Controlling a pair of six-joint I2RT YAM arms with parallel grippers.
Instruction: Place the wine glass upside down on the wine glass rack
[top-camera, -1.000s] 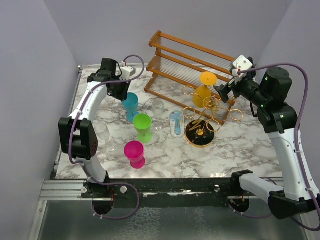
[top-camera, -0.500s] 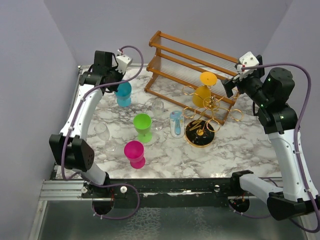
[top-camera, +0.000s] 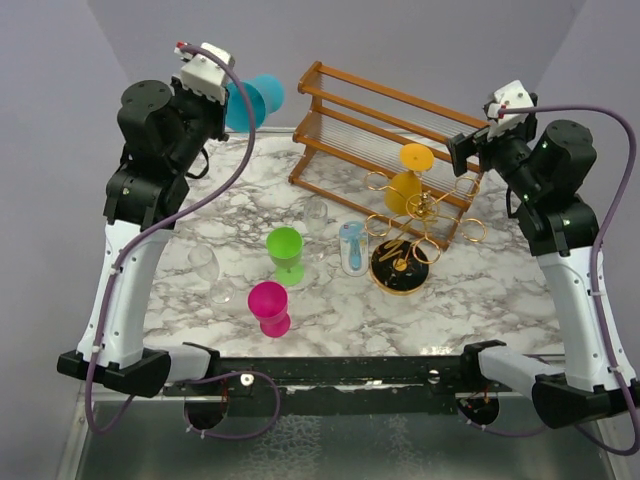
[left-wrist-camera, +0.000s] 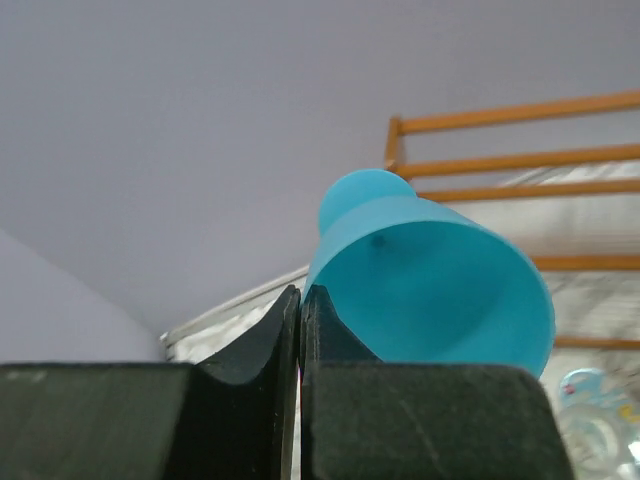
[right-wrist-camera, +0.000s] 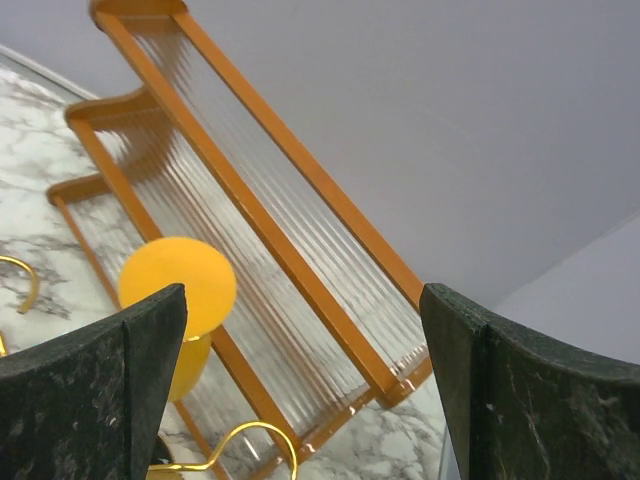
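My left gripper (top-camera: 232, 97) is raised high at the back left, shut on the rim of a blue wine glass (top-camera: 256, 99) that lies tipped on its side in the air. In the left wrist view the fingers (left-wrist-camera: 300, 300) pinch the rim of this glass (left-wrist-camera: 430, 285). The gold wire wine glass rack (top-camera: 405, 240) stands right of centre on its black base. A yellow wine glass (top-camera: 408, 182) hangs on it upside down. My right gripper (top-camera: 460, 152) is open and empty, up and right of the yellow glass (right-wrist-camera: 178, 285), jaws wide (right-wrist-camera: 303, 310).
A wooden slatted rack (top-camera: 385, 125) stands at the back. On the marble table (top-camera: 480, 300) stand a green glass (top-camera: 286, 252), a pink glass (top-camera: 268, 305), a clear glass (top-camera: 316, 218), a pale blue glass (top-camera: 352, 247) and another clear glass (top-camera: 205, 268).
My left arm has lifted the blue glass off the table, carried it up and back, and tipped it sideways. My right gripper has drawn back up and right from the yellow glass.
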